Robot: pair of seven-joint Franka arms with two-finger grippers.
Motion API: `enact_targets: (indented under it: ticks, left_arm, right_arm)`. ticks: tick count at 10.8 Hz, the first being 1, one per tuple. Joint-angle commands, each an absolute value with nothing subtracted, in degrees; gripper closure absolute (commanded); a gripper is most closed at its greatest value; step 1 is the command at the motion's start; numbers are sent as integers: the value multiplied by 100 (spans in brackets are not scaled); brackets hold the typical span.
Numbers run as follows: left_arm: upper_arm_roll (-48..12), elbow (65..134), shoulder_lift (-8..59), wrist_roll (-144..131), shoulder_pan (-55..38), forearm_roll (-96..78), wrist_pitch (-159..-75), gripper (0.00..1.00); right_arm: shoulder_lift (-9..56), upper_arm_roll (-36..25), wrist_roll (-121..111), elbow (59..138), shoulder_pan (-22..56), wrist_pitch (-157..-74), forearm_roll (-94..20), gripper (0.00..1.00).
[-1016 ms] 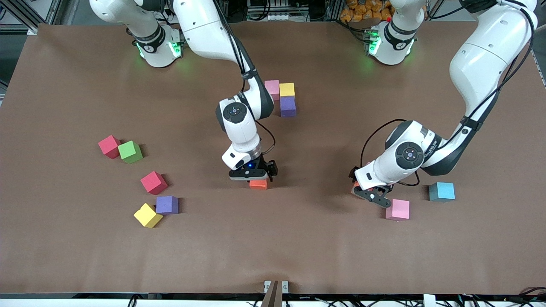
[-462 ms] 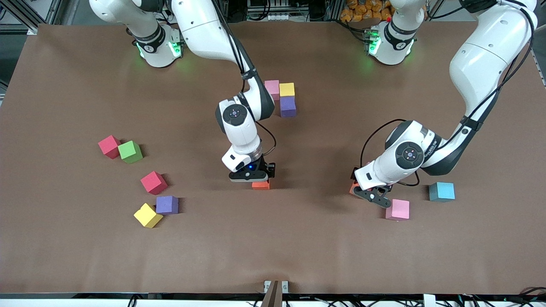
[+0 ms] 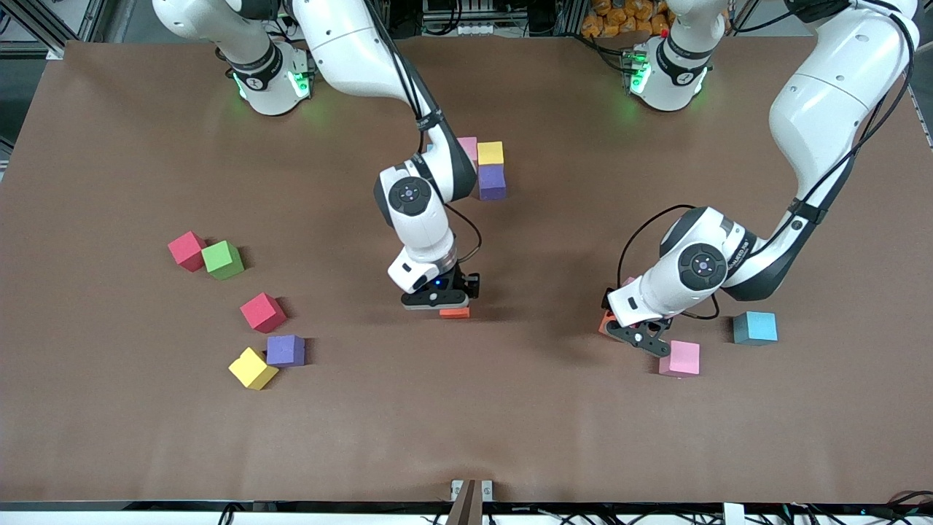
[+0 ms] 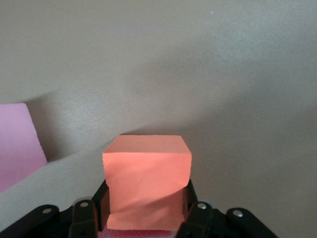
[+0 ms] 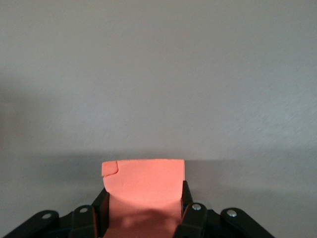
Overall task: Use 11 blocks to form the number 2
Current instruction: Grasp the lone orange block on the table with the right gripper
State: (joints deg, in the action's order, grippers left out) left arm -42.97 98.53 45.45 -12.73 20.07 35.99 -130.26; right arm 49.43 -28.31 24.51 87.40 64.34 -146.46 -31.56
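Observation:
My right gripper (image 3: 444, 305) is shut on an orange block (image 3: 454, 313) low over mid-table; in the right wrist view the orange block (image 5: 143, 186) fills the gap between the fingers (image 5: 186, 208). My left gripper (image 3: 628, 332) is shut on a second orange block (image 3: 604, 323) toward the left arm's end, and that block (image 4: 147, 178) sits squeezed between its fingers (image 4: 190, 203). A pink block (image 3: 679, 358) lies just beside this gripper, nearer the camera. A pink (image 3: 469, 148), a yellow (image 3: 490, 153) and a purple block (image 3: 493, 182) stand together farther from the camera.
A blue block (image 3: 754, 327) lies beside the left gripper toward the left arm's end. Toward the right arm's end lie a red block (image 3: 186, 250) touching a green cube (image 3: 222, 259), another red block (image 3: 262, 312), a purple block (image 3: 285, 351) and a yellow block (image 3: 252, 368).
Both grippers have closed on their orange blocks. The right gripper has shifted slightly toward the left arm's end with its block. The left gripper has hardly moved.

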Motion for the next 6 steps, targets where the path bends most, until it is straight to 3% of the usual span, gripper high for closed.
enact_targets:
  ticks: [1,3,6]
  left_arm:
    - [-4263,9651,4544,-1195,1960,3411,-12999,79]
    - [-4263,9624,4509,-1195,1969,3217,-12964,81]
    - [-4298,9624,4299,-1230,2030,3199,-12745,82]
  right_arm:
    - [4633,-2804,2584,8938,6618,-14450,-3129,73]
    - [4361,-2804,2566,8999,6679,-13898,-3111,73]
    - [3904,-2813,2566,9508,6942,-13957,-3076,73]
